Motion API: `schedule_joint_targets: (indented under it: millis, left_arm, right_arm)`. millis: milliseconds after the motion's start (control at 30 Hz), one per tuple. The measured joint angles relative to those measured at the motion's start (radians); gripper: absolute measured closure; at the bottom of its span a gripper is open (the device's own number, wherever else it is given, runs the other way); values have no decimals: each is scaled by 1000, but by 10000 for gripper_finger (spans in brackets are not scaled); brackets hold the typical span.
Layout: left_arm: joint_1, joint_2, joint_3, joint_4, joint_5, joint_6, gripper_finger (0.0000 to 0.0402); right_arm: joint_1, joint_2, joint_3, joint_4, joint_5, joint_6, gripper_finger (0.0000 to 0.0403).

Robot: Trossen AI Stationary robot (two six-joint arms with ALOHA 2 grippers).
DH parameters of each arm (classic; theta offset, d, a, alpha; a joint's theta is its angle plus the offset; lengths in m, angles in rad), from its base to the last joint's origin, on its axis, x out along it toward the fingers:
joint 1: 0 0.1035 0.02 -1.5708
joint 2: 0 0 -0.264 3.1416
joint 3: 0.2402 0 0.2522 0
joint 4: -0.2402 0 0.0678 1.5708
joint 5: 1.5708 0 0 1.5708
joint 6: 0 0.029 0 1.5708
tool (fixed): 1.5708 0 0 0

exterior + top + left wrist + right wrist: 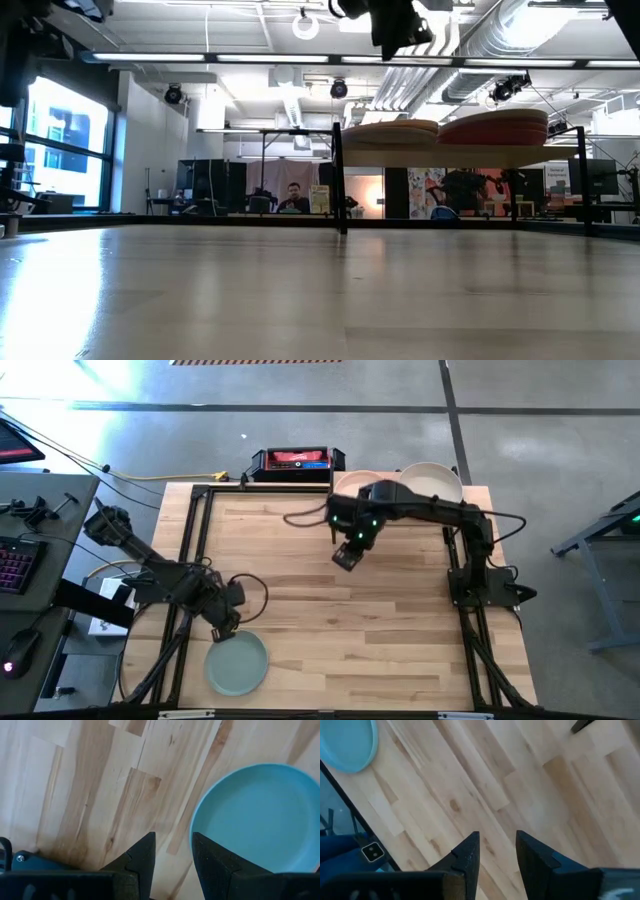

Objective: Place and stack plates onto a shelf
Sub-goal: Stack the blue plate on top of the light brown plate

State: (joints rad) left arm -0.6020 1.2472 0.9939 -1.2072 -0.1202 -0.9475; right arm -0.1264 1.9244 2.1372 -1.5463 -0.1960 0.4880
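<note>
left wrist view first, nearest thing: my left tool [172,857] hangs over the near left part of the bench [330,620], fingers a narrow gap apart with bare wood showing between them, nothing held. the mint green plate [257,817] lies flat just beside it, its rim next to one finger [212,862] but not between the two. from above the same plate [237,663] sits near the front edge, the only plate on the bench.

step in hand, as i judge it: fetching this last plate. next move calls for shifting my left tool sideways until the rim lies between the fingers, then lowering and closing on the rim. the plate is shallow and lies flat, so the lower finger must get under the lip; a slip looks likely otherwise.

mid-bench: my right tool [350,552] hovers high, fingers likewise slightly apart and empty, pointing down at bare wood.

far edge: the shelf [445,150] carries two stacks of plates [445,130], side by side.

writing: a red-and-black box [297,460] behind the bench carries a label, too small to read. no other legible text.
</note>
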Motion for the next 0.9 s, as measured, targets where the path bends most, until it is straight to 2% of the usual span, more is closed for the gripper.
schedule_joint_targets:
  millis: [200,400,900]
  left_arm:
    - [-65,8,0,0,-37,-67,284]
    - [-95,71,0,18,-42,-69,284]
    - [-58,313,0,134,-14,88,284]
  right_arm:
    - [99,0,0,13,51,107,297]
    - [178,0,0,59,118,201,297]
    - [234,0,0,164,127,275,297]
